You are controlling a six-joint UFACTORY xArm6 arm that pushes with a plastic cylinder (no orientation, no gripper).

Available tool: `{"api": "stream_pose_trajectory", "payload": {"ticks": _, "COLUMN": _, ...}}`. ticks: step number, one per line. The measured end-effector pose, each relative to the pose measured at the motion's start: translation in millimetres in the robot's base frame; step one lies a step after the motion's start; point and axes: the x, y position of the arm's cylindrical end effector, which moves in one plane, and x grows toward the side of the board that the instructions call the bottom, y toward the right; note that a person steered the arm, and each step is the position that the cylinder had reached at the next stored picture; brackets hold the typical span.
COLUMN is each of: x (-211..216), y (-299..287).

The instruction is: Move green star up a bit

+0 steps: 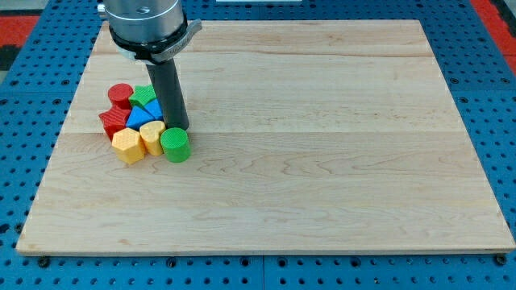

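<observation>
Tip point(179, 127) beside ridged green star point(144, 96), partly hidden.

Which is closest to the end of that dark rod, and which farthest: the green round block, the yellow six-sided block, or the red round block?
Measured from my tip in the camera view:
1. Green round block: just below the tip, practically touching it.
2. Yellow six-sided block: at the cluster's lower left, with another yellow block between it and the tip.
3. Red round block: at the cluster's upper left corner, farthest by a modest margin.

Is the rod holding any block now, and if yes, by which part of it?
Nothing is held; the rod only pushes. My tip stands at the cluster's right edge, just above the green cylinder, right of the green star.
</observation>
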Motion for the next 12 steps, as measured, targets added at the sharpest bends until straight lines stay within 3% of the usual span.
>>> {"api": "stream_pose_trajectory", "payload": {"ticks": 5, "x": -1.9, "y": -3.3}}
{"api": "stream_pose_trajectory", "payload": {"ticks": 9, "x": -4.4, "y": 37.7}}
{"api": "stream_pose_trajectory", "payload": {"ticks": 10, "x": 26.1, "y": 63.6}}
{"api": "stream_pose_trajectory", "payload": {"ticks": 12, "x": 90.7, "y": 44.9}}
